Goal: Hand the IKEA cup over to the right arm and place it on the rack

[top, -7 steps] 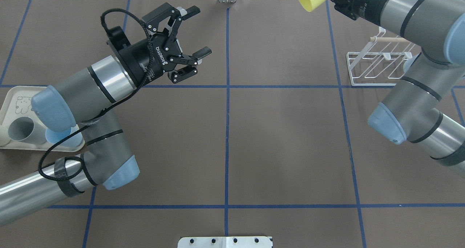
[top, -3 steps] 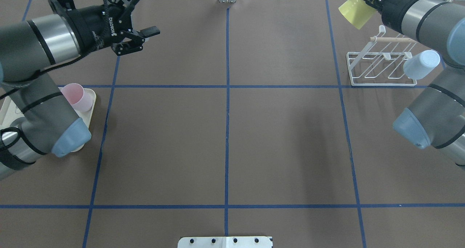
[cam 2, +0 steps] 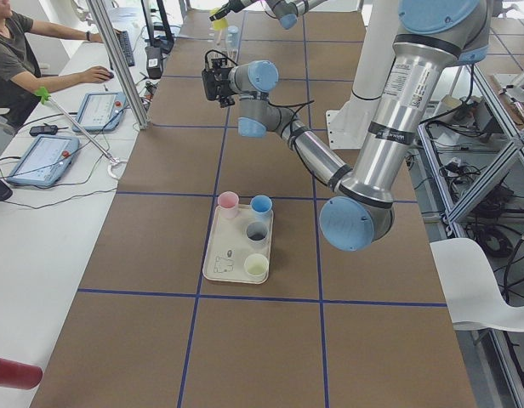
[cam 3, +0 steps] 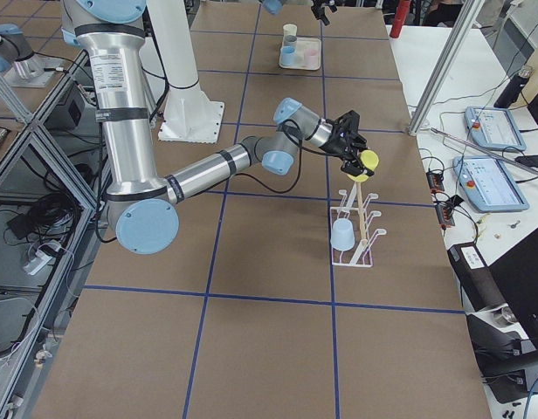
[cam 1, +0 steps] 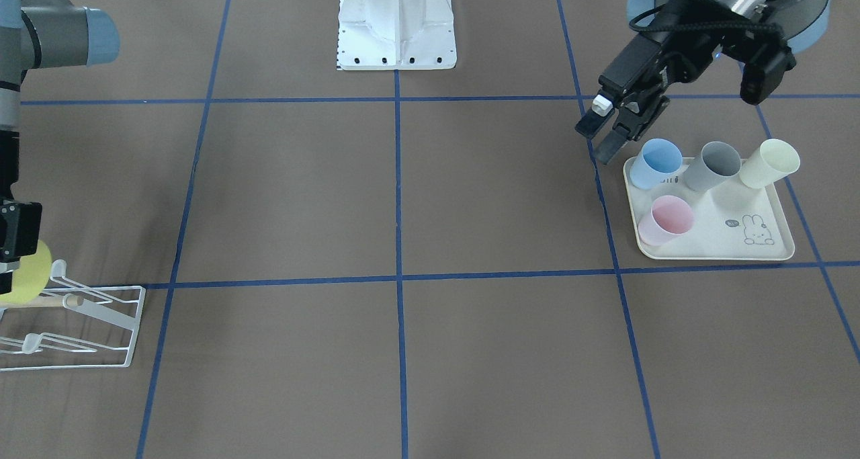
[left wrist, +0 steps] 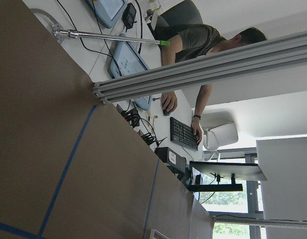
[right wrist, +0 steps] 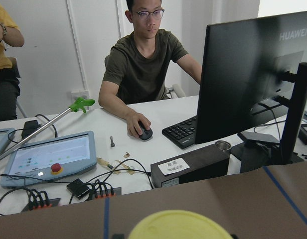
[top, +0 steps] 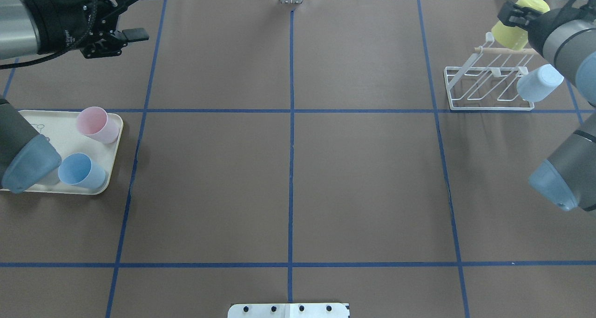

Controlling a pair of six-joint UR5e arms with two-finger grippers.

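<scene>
The IKEA cup (top: 516, 30) is pale yellow, and my right gripper (top: 512, 15) is shut on it. The right arm (top: 565, 48) holds the cup (cam 3: 367, 161) tilted over the far end of the white wire rack (top: 489, 89), close to its wooden rod. I cannot tell whether cup and prong touch. The cup's base shows at the bottom of the right wrist view. At the far left my left gripper (top: 142, 13) is open and empty. In the front-facing view the left gripper (cam 1: 596, 142) hangs beside the tray's corner.
A light blue cup (top: 539, 82) sits upside down on the rack's right prong. The cream rabbit-print tray (cam 1: 712, 240) holds pink (cam 1: 665, 218), blue (cam 1: 655, 163), grey (cam 1: 715, 165) and cream (cam 1: 769, 163) cups. A person (right wrist: 143, 59) sits at a desk beyond the table's far edge.
My right arm carried the yellow cup rightward and down to the rack's far end. My left arm, open, swung away to the far left and uncovered the tray.
</scene>
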